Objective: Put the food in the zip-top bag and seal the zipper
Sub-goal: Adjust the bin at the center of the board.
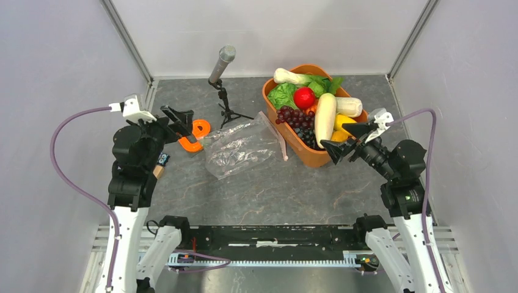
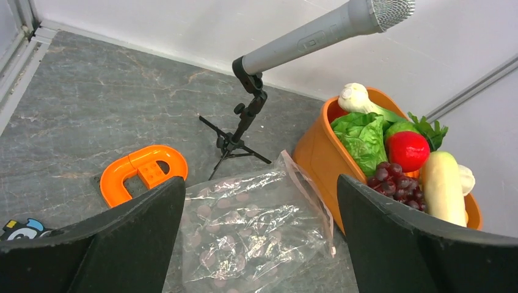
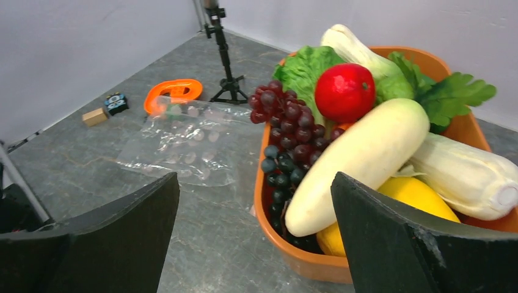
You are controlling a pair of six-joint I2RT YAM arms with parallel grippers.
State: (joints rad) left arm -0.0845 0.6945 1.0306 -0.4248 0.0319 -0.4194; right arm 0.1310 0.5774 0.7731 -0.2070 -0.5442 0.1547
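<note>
On my far left, the left gripper hangs above the table with its jaws spread wide and nothing between them. Its tips sit much higher than an orange U-shaped piece lying flat on the surface. Below that arm I see a small wooden block on the table. Further right and toward the back, a grey microphone leans on a little black tripod.

In the middle lies the zip-top bag, flat and crinkled, between the U-shaped piece and the orange tub. Its zipper, a thin pinkish strip, runs along the edge nearest the tub, just beside the tub's wall. I cannot tell whether the strip is pressed closed.

All the food is piled in the tub: green leafy pieces at the back, a red round piece, the dark grape bunch along the bag side, a long pale piece lying across the top, and a yellow piece beneath it.

At the right, the right gripper hovers at the tub's near right end, pointing toward it, jaws wide apart and holding nothing.
</note>
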